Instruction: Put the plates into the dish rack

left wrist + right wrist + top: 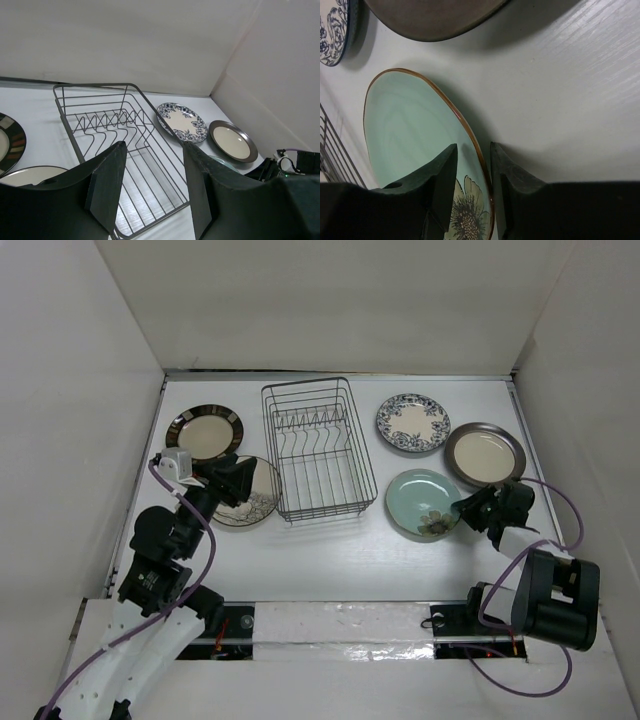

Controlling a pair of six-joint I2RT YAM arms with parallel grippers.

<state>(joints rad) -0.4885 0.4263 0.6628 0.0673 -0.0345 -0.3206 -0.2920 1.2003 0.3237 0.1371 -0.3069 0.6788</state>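
The dish rack (320,450) stands mid-table with no plates in it; it also shows in the left wrist view (115,125). Left of it lie the dark-rimmed cream plate (205,430) and the cream plate with patterned edge (255,498). Right of it lie the blue-floral plate (412,423), the grey-brown rimmed plate (485,453) and the pale green plate (420,502). My left gripper (232,480) (152,185) is open and empty over the patterned plate. My right gripper (465,510) (474,150) is narrowly open, its jaws straddling the green plate's (405,130) right rim.
White walls enclose the table on the left, back and right. The grey-brown rimmed plate (430,20) lies just beyond the green one. The rack's wire wall (332,150) is close to the green plate's left side. A purple cable (560,502) loops by the right arm.
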